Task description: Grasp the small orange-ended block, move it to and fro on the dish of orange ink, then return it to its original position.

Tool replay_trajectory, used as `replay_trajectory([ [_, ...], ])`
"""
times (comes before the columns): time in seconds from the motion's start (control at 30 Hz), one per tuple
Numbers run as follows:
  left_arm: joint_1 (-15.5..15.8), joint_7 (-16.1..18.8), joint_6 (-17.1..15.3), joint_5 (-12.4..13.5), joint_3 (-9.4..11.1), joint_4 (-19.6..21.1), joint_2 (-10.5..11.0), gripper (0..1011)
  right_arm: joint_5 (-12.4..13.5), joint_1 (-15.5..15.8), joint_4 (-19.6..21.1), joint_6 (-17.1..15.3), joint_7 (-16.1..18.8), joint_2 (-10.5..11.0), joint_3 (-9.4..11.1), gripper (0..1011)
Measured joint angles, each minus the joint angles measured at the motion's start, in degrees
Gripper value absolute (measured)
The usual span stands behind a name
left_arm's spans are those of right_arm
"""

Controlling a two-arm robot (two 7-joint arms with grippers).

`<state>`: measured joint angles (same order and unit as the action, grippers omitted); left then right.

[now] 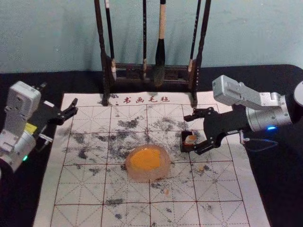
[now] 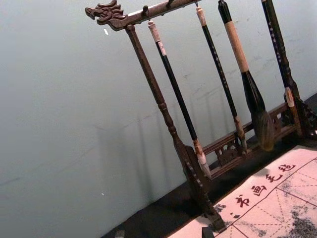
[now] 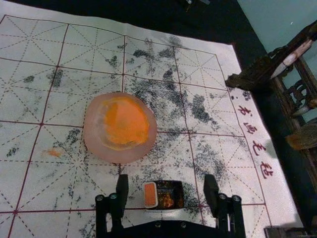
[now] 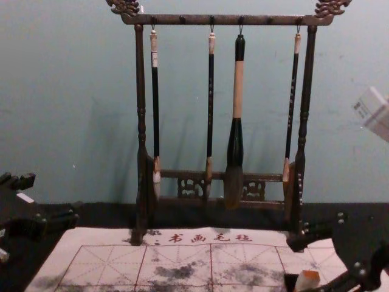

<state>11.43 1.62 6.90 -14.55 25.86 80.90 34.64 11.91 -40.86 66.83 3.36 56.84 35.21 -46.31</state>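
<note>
A small block with an orange end [image 1: 191, 139] leans in a black box [image 1: 186, 147] on the mat. The right gripper [image 1: 192, 134] is open, its fingers on either side of the box. From the right wrist view, the block [image 3: 150, 195] shows its orange face at one end of the box, between the spread tips of the right gripper [image 3: 166, 184]. A round pinkish dish of orange ink [image 1: 147, 160] sits on the mat, left of the box and nearer the body. At the far left, the left gripper [image 1: 57, 99] is idle and open; its tips edge into the left wrist view [image 2: 163, 233].
Behind the mat stands a dark wooden rack [image 4: 227, 20] with several hanging brushes, including a thick one [image 4: 237, 121]. The white gridded mat [image 1: 75, 189] has black smudges and lies on a black tablecloth [image 1: 272, 165]. A wall rises behind.
</note>
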Motion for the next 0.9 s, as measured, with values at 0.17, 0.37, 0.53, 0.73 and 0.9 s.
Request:
replay_trajectory([
  [0.17, 0.0, 0.0, 0.0, 0.0, 0.0, 0.0, 0.0, 1001, 1.2, 0.4, 0.5, 0.1, -0.3, 0.1, 0.9, 1000],
  [0.37, 0.0, 0.0, 0.0, 0.0, 0.0, 0.0, 0.0, 1001, 4.7, 3.3, 3.6, 1.6, -5.6, 0.5, 5.5, 1000],
  [0.53, 0.0, 0.0, 0.0, 0.0, 0.0, 0.0, 0.0, 1001, 6.2, 8.6, 7.6, 3.4, -16.2, 0.7, 11.0, 1000],
  [0.73, 0.0, 0.0, 0.0, 0.0, 0.0, 0.0, 0.0, 1001, 3.3, 17.8, 12.1, 8.1, -33.8, -0.5, 16.7, 1000],
  [0.9, 0.0, 0.0, 0.0, 0.0, 0.0, 0.0, 0.0, 1001, 1.8, 24.4, 13.8, 10.8, -43.3, -2.6, 19.5, 1000],
])
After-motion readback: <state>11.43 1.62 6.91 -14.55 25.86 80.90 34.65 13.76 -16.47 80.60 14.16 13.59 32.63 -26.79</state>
